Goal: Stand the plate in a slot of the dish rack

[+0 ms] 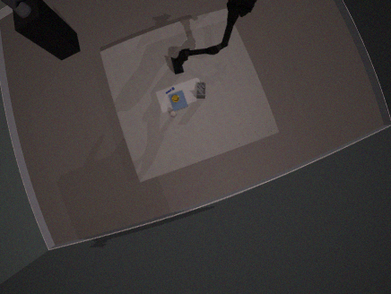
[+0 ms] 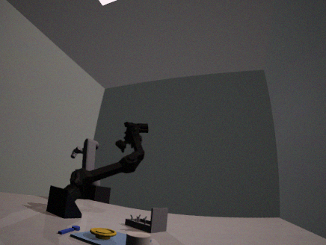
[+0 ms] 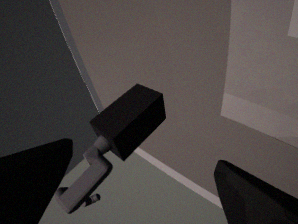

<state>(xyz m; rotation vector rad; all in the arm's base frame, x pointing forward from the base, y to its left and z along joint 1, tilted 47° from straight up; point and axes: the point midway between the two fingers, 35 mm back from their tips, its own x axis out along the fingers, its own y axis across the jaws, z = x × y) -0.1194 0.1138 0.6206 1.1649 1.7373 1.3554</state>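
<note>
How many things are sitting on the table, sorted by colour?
Yellow: 1, the plate
Blue: 2, the mat under the plate and a small blue block
White: 1, a short cylinder
Grey: 1, the dish rack
Total: 5

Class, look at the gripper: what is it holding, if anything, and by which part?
Nothing. The gripper is open and raised in the air, while the yellow plate lies flat on the blue mat.

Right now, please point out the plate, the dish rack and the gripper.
plate [image 2: 102, 232]: exterior view, yellow top face.
dish rack [image 2: 139, 223]: exterior view, dark base with rails.
gripper [image 2: 139, 127]: exterior view, open fingers raised high.
</note>
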